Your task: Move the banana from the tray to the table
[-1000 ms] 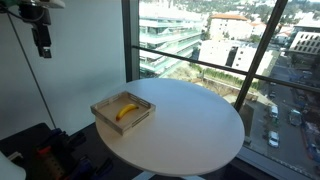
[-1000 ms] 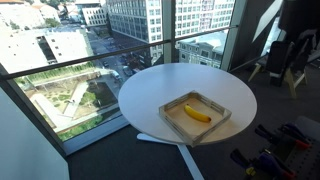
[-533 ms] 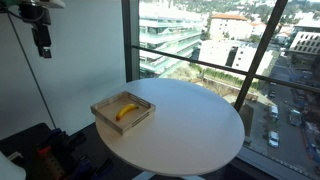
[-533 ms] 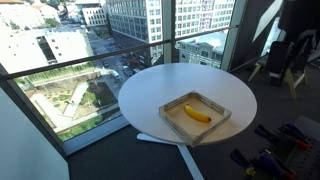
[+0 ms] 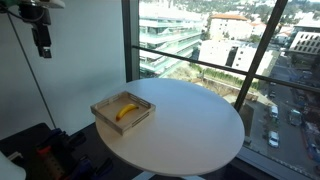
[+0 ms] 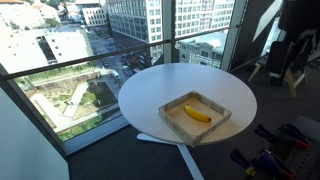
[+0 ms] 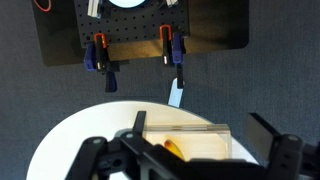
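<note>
Nothing has moved: the curved yellow banana (image 5: 125,111), tips seemingly dark, lies in the square tray (image 5: 104,120) at the edge of the desk (image 5: 190,130); the claw (image 7: 188,152) hangs wide open, empty.

Arm (image 5: 34,10) up high in an exterior view, at the frame's top edge. Gripper (image 5: 43,50) hangs straight down from it, pointing at the floor. Wrist view: two dark fingers (image 7: 93,158) come in from the bottom edge, jaws spread wide, empty.
</note>
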